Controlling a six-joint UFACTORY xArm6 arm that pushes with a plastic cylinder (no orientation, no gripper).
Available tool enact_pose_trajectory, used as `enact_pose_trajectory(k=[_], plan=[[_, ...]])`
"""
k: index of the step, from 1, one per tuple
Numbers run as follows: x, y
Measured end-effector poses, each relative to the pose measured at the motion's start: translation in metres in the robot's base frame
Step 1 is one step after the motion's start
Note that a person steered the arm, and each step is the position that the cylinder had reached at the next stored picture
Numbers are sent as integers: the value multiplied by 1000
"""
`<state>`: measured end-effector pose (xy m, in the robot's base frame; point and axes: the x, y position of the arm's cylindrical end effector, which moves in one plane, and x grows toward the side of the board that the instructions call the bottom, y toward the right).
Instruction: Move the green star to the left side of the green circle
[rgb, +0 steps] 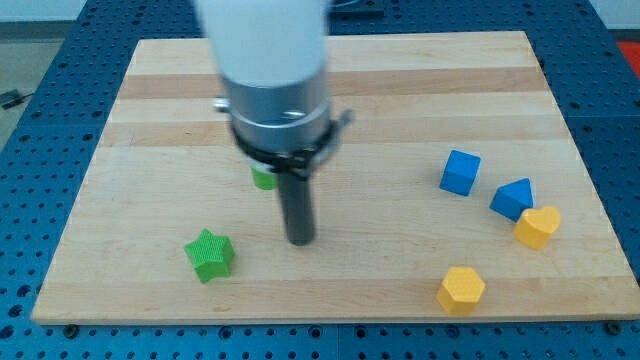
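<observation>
Where my tip (300, 240) rests — green star (210, 255) lower-left.

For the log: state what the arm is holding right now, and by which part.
Nothing is held. The arm has no jaws, only a rod. My tip stands free on the board, right of the green star, touching no block.

A green star (209, 255) is seen lying flat on the wooden surface (400, 110), near its bottom edge and toward the view's left; its ribbed top and 1 darker side face are shown. The green circle (263, 178) is found above and to the right of it, well apart, and is mostly hidden, so only a small green patch is visible.
</observation>
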<state>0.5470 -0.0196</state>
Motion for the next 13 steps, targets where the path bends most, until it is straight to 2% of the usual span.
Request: enact_pose_trajectory(k=[1,2,3,4,5,7,8,9,10,11,12,13], plan=[[47,-9],[61,-61],[0,-117],[-72,-148],[-77,-158],[2,-74],[39,-75],[40,-141],[-27,-153],[-86,-139],[-67,-132],[-16,-142]])
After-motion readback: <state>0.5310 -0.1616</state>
